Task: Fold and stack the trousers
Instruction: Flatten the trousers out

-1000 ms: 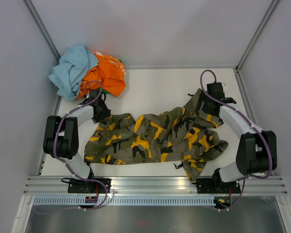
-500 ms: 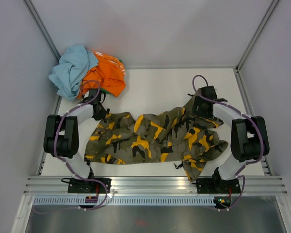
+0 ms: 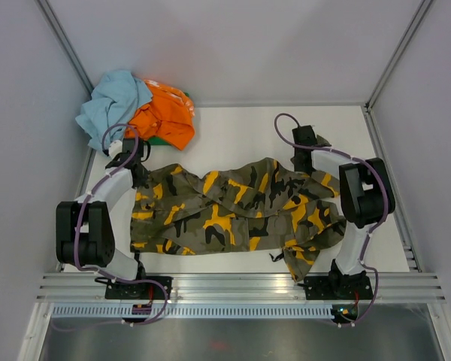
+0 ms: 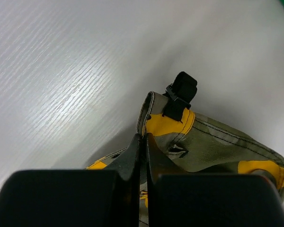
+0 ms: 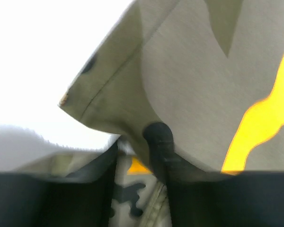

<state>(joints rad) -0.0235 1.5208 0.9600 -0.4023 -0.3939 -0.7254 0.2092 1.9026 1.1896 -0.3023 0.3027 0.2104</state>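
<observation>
The camouflage trousers point(image 3: 240, 210) lie spread sideways across the white table point(image 3: 233, 135), rumpled toward the right. My left gripper point(image 3: 135, 162) is at their far left corner. In the left wrist view it point(image 4: 143, 138) is shut on the trousers' edge point(image 4: 217, 142), beside a black strap loop point(image 4: 180, 94). My right gripper point(image 3: 308, 156) is at the far right corner. In the right wrist view its jaws point(image 5: 135, 149) stand partly apart, with a fold of the trousers point(image 5: 203, 71) draped over one finger point(image 5: 158, 142) and cloth in the gap.
A heap of light blue cloth point(image 3: 113, 105) and orange cloth point(image 3: 161, 116) lies in the back left corner, close to my left gripper. Grey walls enclose the table on three sides. A metal rail point(image 3: 233, 286) runs along the near edge.
The left gripper has shut on the trousers' edge and drawn it up and slightly left. The right gripper has moved left along the far corner, and its jaws have narrowed around the cloth.
</observation>
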